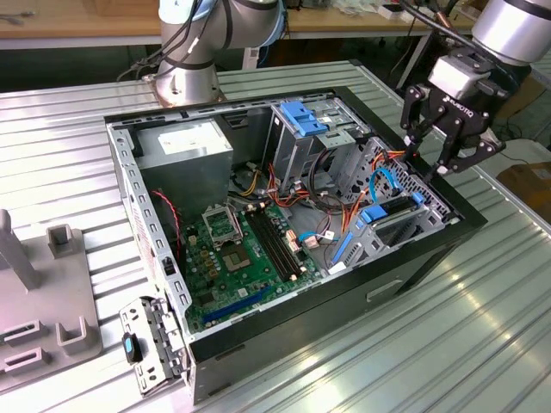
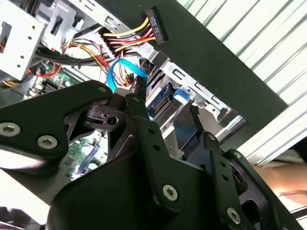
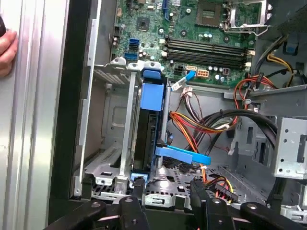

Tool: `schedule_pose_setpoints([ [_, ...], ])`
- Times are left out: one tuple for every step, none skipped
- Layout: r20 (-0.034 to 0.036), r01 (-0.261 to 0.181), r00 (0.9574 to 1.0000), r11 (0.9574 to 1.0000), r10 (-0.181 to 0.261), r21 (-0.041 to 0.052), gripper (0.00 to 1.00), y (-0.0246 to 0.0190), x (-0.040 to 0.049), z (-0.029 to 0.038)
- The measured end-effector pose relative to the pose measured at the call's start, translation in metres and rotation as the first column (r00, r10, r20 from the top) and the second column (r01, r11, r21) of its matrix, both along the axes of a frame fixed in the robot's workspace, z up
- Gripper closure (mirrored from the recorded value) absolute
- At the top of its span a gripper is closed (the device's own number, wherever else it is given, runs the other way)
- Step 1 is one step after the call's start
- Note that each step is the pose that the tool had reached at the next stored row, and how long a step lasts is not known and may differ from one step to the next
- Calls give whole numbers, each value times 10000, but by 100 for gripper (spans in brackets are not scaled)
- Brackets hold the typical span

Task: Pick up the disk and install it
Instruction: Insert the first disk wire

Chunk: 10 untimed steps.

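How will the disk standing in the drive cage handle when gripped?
The disk is likely rigid and heavy for its size: a solid dark slab. Its blue plastic carrier rail may flex under grip. Standing on edge in the metal cage, it could bind if pulled crooked.

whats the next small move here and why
Probably move the gripper a little toward the disk: the gripper is open and empty above the case, and the disk stands on edge in its bay, off to one side of it, untouched.
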State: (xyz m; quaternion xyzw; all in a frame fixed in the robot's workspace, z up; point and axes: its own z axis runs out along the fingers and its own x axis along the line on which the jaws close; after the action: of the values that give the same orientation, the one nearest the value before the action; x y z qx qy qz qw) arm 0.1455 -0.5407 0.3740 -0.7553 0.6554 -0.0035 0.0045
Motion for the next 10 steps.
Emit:
schedule_pose_setpoints([
  [0, -206, 9998, 9998, 206, 0, 50, 0, 3, -1],
  [0, -528, 9986, 9986, 528, 0, 50, 0, 6, -3],
  [0, -1063, 9943, 9943, 1063, 1, 50, 0, 12, -7],
  [0, -1446, 9895, 9895, 1446, 0, 50, 0, 18, -9],
  [0, -1835, 9830, 9830, 1835, -1, 50, 0, 26, -11],
  [0, -1843, 9829, 9829, 1843, 0, 50, 0, 26, -11],
  [0, -1855, 9827, 9827, 1855, 1, 50, 0, 29, -11],
  [0, -2027, 9792, 9792, 2027, 2, 50, 0, 37, -13],
  [0, -2313, 9729, 9729, 2313, 1, 50, 0, 37, -16],
  [0, -2615, 9652, 9652, 2615, 1, 50, 0, 38, -21],
])
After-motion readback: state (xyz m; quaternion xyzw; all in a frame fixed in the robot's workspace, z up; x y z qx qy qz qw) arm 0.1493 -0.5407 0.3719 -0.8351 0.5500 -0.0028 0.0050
